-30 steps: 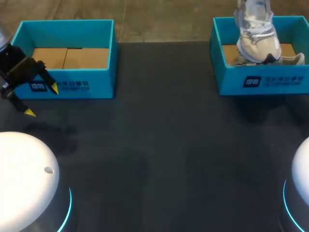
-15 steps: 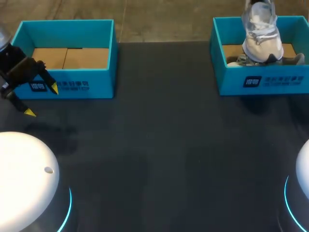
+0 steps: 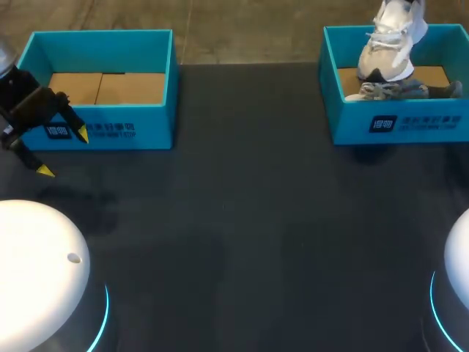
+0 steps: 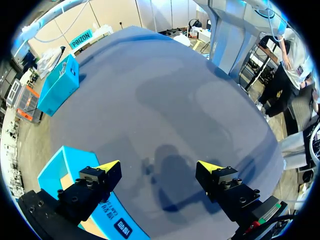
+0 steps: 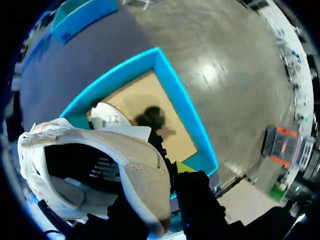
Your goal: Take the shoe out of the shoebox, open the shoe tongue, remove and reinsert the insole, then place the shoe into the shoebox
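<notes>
Shoe point(image 3: 388, 44) has lifted and tilted above right shoebox point(image 3: 410, 126).

My head camera sits above and behind and looks down on the whole table point(image 3: 242, 220), with both boxes at its far side. The left wrist camera looks low along the left gripper point(image 4: 160, 166), beside the left box point(image 4: 52, 175), across the table toward the right box point(image 4: 57, 85). The right wrist camera looks down from very near, past the held shoe point(image 5: 135, 160), into the same right box.

White shoe point(image 3: 393, 44), turquoise shoebox point(image 3: 344, 121)
</notes>
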